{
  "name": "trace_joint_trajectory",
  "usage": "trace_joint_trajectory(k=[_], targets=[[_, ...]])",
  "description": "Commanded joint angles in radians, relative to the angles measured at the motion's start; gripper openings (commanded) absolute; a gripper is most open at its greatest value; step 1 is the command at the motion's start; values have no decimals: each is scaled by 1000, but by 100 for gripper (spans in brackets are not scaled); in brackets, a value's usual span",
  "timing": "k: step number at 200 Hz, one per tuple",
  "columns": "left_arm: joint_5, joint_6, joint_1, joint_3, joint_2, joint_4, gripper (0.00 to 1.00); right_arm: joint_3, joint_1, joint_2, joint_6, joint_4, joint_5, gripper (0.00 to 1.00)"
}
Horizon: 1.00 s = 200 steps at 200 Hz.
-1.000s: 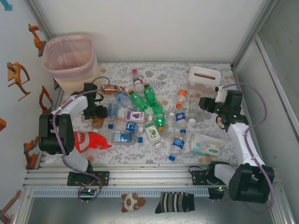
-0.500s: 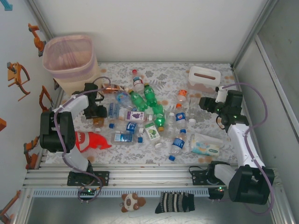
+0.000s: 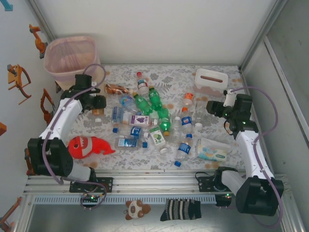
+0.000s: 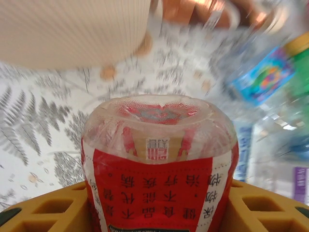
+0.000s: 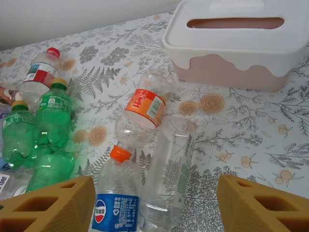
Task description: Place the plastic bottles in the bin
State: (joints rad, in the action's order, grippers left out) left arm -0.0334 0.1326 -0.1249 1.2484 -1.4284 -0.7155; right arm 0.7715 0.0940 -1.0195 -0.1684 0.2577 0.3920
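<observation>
Two claws worked over a leaf-patterned table (image 3: 169, 75) strewn with plastic bottles (image 3: 145, 118). In the left wrist view the left claw (image 4: 157, 205) gripped a clear, red-labelled bottle (image 4: 159, 145), base outward, between its yellow pads. The bottle's neck end was cut off by the lower edge. Everything behind it was blurred, apart from the finely ribbed wall of the bin (image 4: 72, 29) at upper left. Seen from above, that claw hid only part of the bottle. The pale pink bin stood in the far left corner against the wall, with the left claw just beside its near side. Bare table ran along the far edge. The right claw (image 5: 154, 203) stood open and empty, its pads cut off at the bottom of the view. It hung above an unlabelled clear bottle (image 5: 169, 164) that lay touching an orange-labelled bottle (image 5: 145, 106). Green soda bottles (image 5: 48, 116) lay to the left and a tissue box (image 5: 231, 43) beyond. A red plush fish (image 3: 89, 146) and a wipes pack (image 3: 211, 151) flanked the pile near the front edge.
</observation>
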Motion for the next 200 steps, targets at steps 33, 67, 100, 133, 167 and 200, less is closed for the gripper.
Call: trace_joint_trajectory(k=[33,67,100,133,167,200], targets=[[8,-17,-5,230,71,-41,54,55,-8,48,-8,40,-4,67],[-27,-50,-4,380,53,9,54,66,-8,65,-15,54,-4,66],[-76,-89,4,508,-16,93,53,80,-10,80,-22,70,-2,66],[-98,-110,36,601,-117,189,51,81,-11,102,-24,87,-8,66],[-105,-105,84,704,-245,245,50,75,-10,127,-23,109,-21,66],[-80,-101,128,812,-385,252,50,63,-10,146,-30,116,-31,67]])
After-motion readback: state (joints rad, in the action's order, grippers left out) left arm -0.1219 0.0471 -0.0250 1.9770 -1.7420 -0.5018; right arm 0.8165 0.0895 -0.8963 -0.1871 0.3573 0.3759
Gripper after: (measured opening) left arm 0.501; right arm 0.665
